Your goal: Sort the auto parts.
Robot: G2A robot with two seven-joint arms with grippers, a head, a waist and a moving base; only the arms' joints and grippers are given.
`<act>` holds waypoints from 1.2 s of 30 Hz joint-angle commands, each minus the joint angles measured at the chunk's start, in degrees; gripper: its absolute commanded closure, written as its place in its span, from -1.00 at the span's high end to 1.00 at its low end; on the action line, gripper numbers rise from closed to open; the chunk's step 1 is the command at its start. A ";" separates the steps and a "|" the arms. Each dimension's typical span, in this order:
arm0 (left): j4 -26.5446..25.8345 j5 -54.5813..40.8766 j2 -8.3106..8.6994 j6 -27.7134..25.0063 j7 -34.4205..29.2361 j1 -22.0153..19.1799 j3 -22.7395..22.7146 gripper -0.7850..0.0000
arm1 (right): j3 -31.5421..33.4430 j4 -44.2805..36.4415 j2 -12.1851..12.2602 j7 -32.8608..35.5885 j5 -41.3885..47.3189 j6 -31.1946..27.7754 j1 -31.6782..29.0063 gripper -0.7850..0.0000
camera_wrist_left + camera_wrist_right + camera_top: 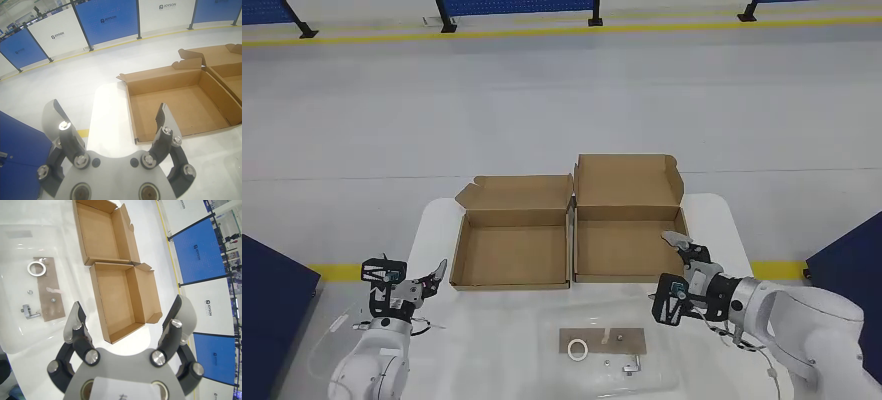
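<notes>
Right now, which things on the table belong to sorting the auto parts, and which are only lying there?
For the job:
ring
bracket
nut beside the strip
nut on the strip
left box
right box

Lying about:
cardboard strip
pink scrap on it

The left box (510,258) and right box (627,248) were plain brown, the bench (492,335) white. The ring (29,268) and bracket (27,311) were silver, the card (50,279) dull brown. The panels (105,20) were blue with fine dots, the floor line (542,32) yellow.
</notes>
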 commanded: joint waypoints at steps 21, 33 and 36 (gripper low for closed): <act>0.00 0.00 0.00 0.00 0.00 0.00 0.00 1.00 | -21.55 -2.80 11.07 19.12 -1.78 -0.81 6.64 1.00; 0.00 0.00 0.00 0.00 0.00 0.00 0.00 1.00 | -26.14 -1.31 13.05 20.33 -0.42 -0.81 8.59 1.00; 0.00 0.00 0.00 0.00 0.00 0.00 0.00 1.00 | -28.61 -1.12 13.65 20.34 -0.27 -0.81 10.65 1.00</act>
